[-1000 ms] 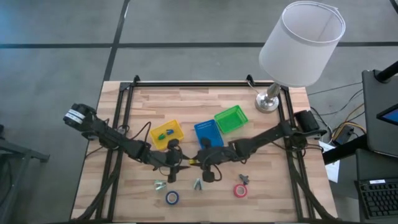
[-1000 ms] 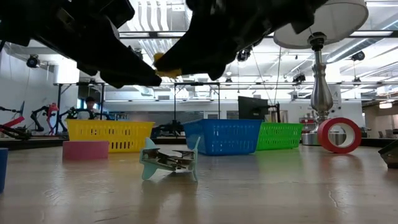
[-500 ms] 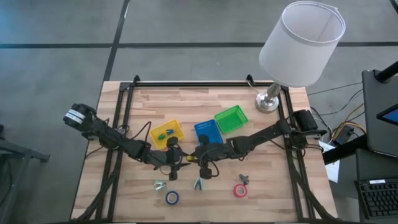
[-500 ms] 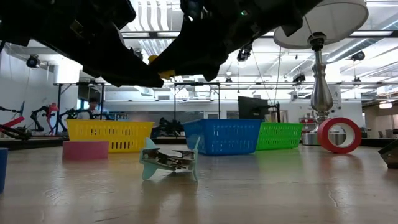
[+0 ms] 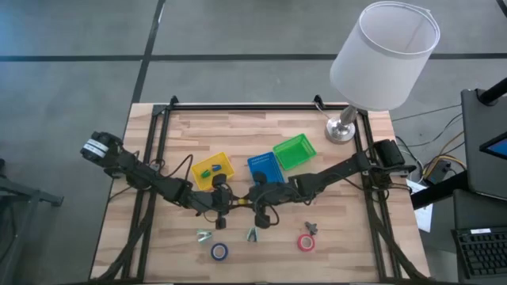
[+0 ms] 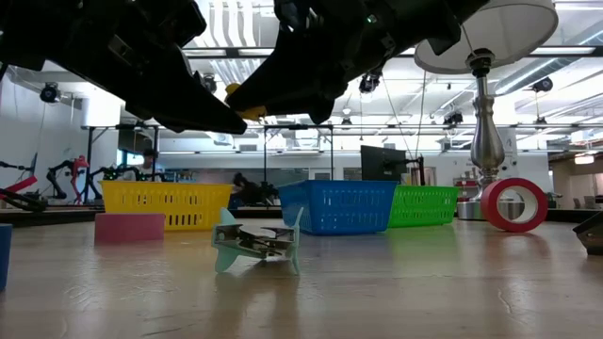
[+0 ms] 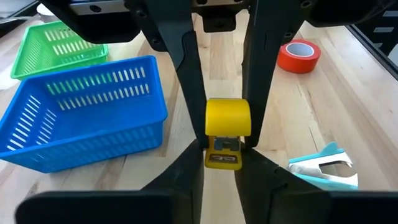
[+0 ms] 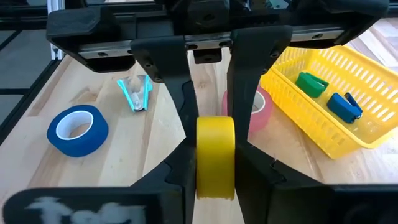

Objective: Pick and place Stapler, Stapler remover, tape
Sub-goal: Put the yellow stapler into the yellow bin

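Edges first: the wood surface (image 5: 238, 131) has a dark rail frame along its sides and back, and a lamp (image 5: 342, 129) stands at the back right corner. The yellow bin (image 5: 224, 161), blue bin (image 5: 264, 167) and green bin (image 5: 294, 151) sit in a row mid-surface, just behind my hands, with bare wood behind them up to the back rail. The near strip is busier: a blue tape roll (image 5: 219, 252) near the front edge, a red tape roll (image 5: 306, 242) to its right, a pink tape roll (image 8: 258, 109) just beside the yellow bin, two pale teal staple removers (image 5: 204, 235) (image 5: 253, 234), and one dark remover (image 5: 310, 228) just above the red roll. All are apart from each other and below my hands. Small green and blue staplers (image 5: 207, 169) lie in the yellow bin. Both my arms reach in low from the side edges and meet tip to tip at the middle, raised off the wood. My left fingers (image 5: 226, 204) and right fingers (image 5: 250, 203) face each other, each pair narrowed onto one end of the same yellow stapler (image 7: 227, 118), pads touching its sides. The stapler hangs in the air between them, just in front of the gap between the yellow and blue bins and behind the nearer teal remover.
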Controlling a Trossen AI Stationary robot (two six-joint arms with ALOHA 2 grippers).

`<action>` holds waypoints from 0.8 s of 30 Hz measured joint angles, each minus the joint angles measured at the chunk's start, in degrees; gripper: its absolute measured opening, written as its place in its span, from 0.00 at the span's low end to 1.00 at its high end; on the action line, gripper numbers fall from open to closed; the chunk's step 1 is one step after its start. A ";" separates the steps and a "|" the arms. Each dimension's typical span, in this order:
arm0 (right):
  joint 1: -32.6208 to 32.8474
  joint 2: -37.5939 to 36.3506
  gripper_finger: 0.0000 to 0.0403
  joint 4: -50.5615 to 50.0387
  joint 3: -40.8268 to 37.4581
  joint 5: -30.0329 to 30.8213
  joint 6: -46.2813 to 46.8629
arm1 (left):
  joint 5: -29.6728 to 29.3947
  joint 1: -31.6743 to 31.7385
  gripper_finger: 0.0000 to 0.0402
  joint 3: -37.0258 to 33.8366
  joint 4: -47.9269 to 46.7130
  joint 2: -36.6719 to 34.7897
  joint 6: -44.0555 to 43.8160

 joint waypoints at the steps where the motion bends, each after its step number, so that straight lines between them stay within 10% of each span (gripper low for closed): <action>1: 0.00 0.00 0.23 0.00 0.00 -0.01 -0.02 | 0.01 0.00 0.19 0.00 0.07 0.00 0.00; 24: -0.09 -2.63 0.45 -5.82 0.32 0.48 -4.54 | -0.93 0.00 0.18 -0.04 -1.05 -0.11 -1.77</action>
